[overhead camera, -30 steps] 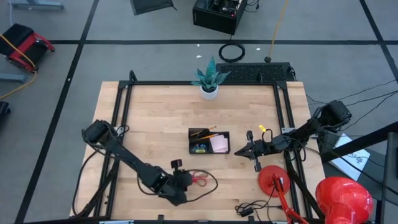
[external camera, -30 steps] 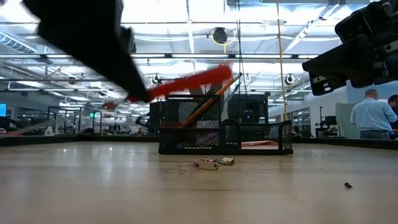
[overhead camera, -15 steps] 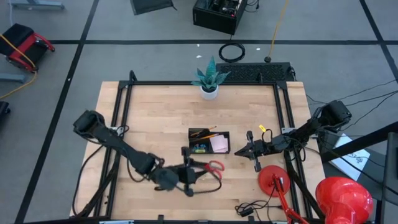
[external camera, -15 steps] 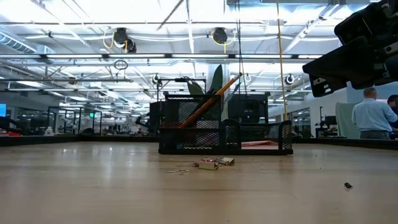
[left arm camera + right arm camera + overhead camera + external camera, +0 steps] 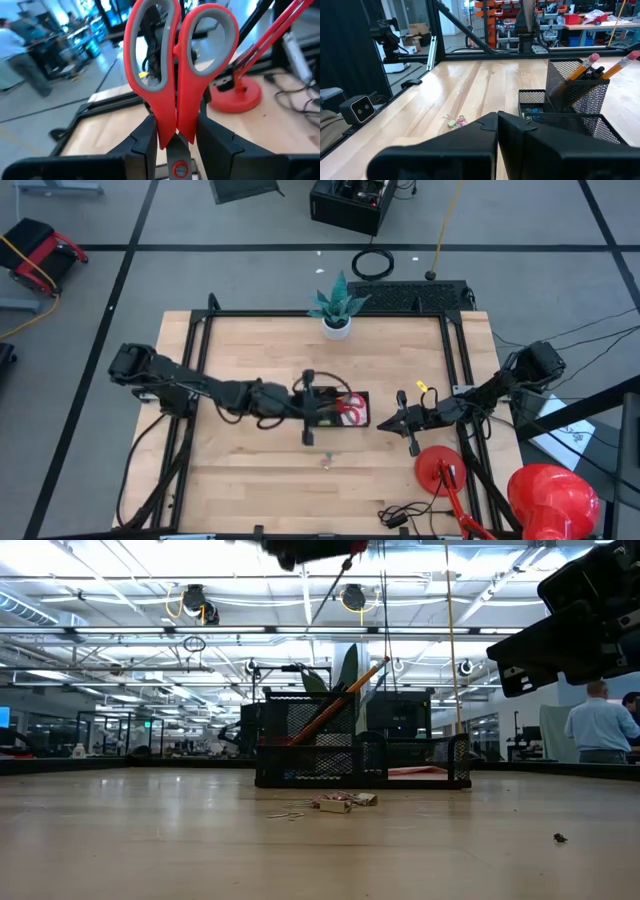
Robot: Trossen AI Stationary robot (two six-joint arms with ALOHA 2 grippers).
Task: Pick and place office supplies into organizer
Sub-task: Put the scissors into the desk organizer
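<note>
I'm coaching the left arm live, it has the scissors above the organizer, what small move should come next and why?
Probably draw back left a little, then lower. The left gripper holds the red-handled scissors nearly level by the blades, and the high view puts them over the black organizer but past its tall cup, so easing back and then down before opening should seat them inside.

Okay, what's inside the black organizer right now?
In the organizer, two orange pencils stand in the tall cup, with small blue bits in the low front section. From above, the left gripper and its red scissors partly cover the pink notes in the right section.
</note>
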